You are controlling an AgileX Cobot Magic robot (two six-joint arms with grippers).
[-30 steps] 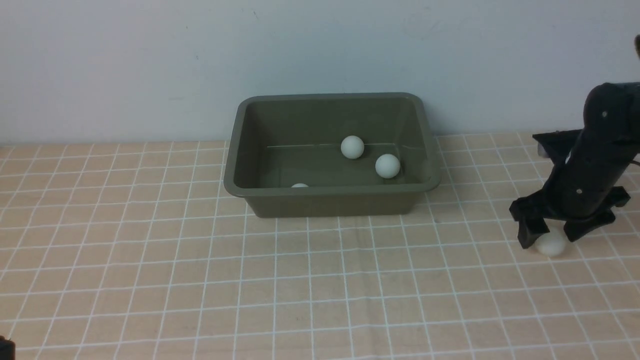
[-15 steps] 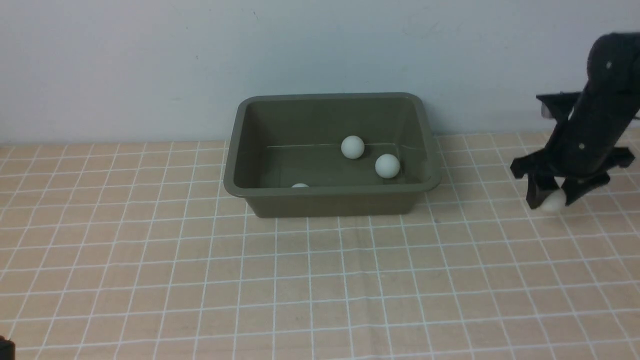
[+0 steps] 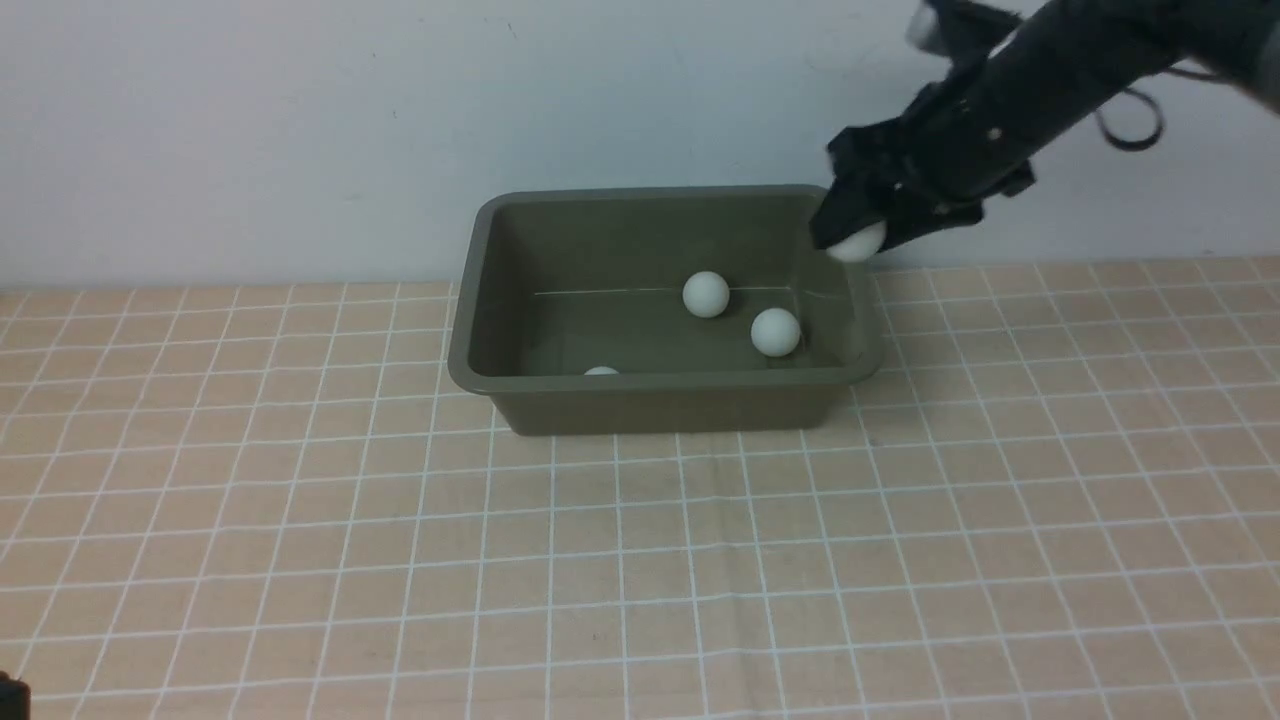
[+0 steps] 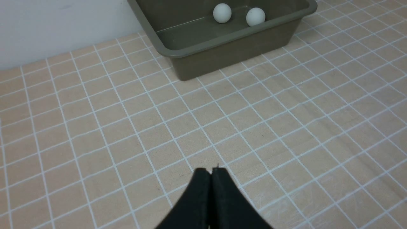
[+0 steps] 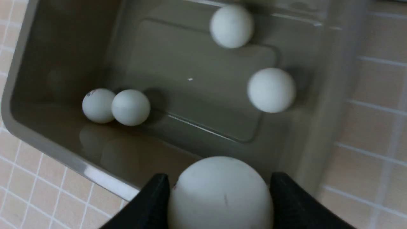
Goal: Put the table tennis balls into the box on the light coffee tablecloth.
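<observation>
right gripper (image 3: 857, 240) clamped on last ball (image 5: 220, 194), hanging over near right corner of box (image 3: 660, 395). four balls (image 5: 116, 106) already inside. none loose on tablecloth (image 3: 640, 560). left gripper (image 4: 211, 173) closed, empty. only the drop left, probably.

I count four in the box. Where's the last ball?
The last ball is pinched in the right gripper, in the air over the box's near right corner.
</observation>
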